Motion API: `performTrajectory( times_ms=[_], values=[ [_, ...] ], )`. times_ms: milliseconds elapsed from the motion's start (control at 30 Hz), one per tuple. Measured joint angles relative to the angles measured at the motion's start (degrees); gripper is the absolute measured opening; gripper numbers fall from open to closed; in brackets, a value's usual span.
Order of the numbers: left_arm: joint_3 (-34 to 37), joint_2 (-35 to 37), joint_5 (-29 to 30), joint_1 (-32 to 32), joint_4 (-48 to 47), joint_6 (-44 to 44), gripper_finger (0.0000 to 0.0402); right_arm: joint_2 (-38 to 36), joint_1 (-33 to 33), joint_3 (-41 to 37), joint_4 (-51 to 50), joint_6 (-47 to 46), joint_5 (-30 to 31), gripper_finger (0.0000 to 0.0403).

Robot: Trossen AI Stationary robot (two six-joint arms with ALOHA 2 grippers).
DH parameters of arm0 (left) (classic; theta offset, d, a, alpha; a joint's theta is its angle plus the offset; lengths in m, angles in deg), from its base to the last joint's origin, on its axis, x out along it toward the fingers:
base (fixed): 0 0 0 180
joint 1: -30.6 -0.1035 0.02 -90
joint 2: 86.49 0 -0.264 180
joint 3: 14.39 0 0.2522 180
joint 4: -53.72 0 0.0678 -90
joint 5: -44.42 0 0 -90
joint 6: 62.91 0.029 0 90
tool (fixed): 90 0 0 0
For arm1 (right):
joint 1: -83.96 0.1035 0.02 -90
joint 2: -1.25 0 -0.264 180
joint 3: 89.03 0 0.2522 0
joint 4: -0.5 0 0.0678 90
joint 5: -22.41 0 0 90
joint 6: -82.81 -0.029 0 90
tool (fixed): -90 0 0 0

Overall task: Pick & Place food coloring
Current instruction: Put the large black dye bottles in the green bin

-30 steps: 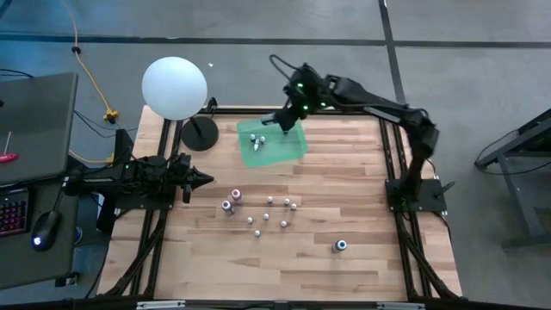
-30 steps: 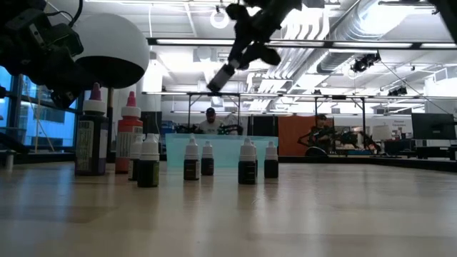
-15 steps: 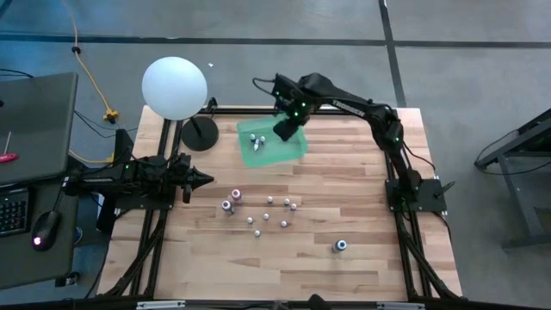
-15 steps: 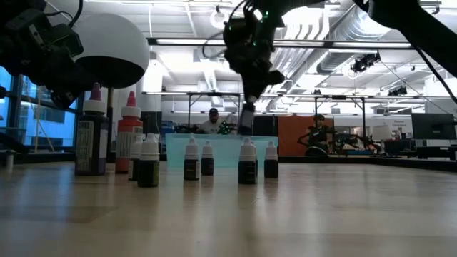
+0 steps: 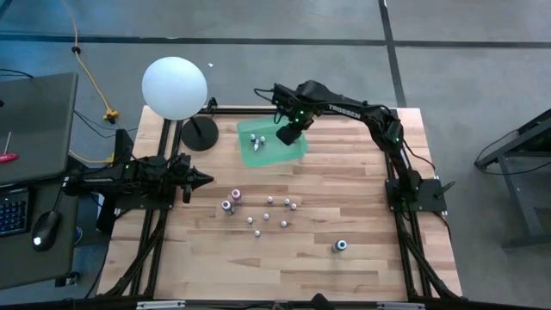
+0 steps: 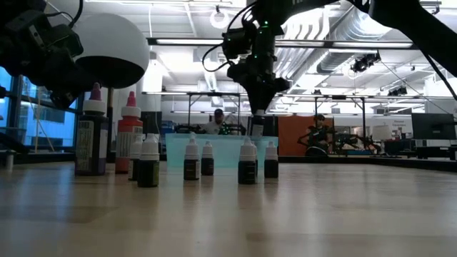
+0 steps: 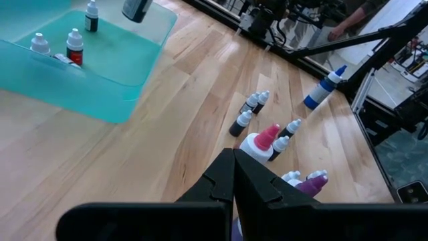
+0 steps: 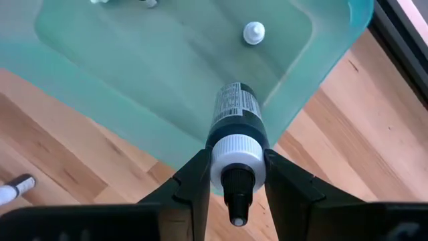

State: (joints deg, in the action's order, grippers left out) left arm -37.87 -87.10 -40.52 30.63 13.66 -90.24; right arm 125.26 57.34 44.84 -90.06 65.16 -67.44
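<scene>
My right gripper [image 5: 286, 134] is over the green tray [image 5: 258, 155] at the table's far side, shut on a dark food coloring bottle [image 8: 235, 110] with a white ribbed cap. In the low view the gripper [image 6: 257, 118] points down at the tray's rim [image 6: 221, 140]. Four small bottles [image 7: 73, 50] are inside the tray. Several more tiny bottles [image 5: 269, 213] stand on their bases mid-table, and a blue one [image 5: 341, 246] stands apart nearer the near edge. My left gripper [image 5: 207, 179] waits shut at the table's left, its tips [image 7: 234, 161] pointing at the cluster. My right gripper pinches the bottle between its two fingers at the white ribbed cap [image 8: 237, 161], one finger [image 8: 197, 171] on each side. The fingers come from above, pointing down. The bottle hangs upright below them, nozzle toward the wrist, base over the tray floor.
A large white globe lamp [image 5: 175, 86] on a black round base [image 5: 200, 135] stands at the far left corner, beside the tray. Bigger purple and pink bottles [image 5: 231, 201] stand left of the cluster. Bare wood lies along the table's right side [image 5: 362, 189].
My right gripper has come down from high above the table onto the tray, shifting slightly toward the near edge and turning from a slant to pointing straight down. The held bottle has travelled with it and now hangs upright at tray level.
</scene>
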Motion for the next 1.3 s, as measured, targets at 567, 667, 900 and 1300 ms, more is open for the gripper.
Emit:
performTrajectory(
  times_ms=[567, 667, 900, 1300],
  values=[
    [0.00, 0.01, 0.04, -0.02, -0.02, 0.00, 0.0000, 0.00, 0.40, 0.00, -2.70, -4.90, -1.20, 0.0111],
    [0.00, -0.01, 0.04, -0.02, -0.02, 0.00, 0.0000, 0.00, 0.52, 0.00, -2.67, -5.81, -1.59, 0.0111],
    [0.00, 0.00, 0.07, 0.00, -0.02, 0.00, 0.0000, 0.00, 0.69, 0.00, -2.42, -6.35, -1.81, 0.0112],
    [0.00, 0.01, 0.07, -0.02, 0.00, 0.00, 0.0000, 2.59, 1.09, 0.00, -2.64, -7.79, -4.43, 0.0112]
  ],
)
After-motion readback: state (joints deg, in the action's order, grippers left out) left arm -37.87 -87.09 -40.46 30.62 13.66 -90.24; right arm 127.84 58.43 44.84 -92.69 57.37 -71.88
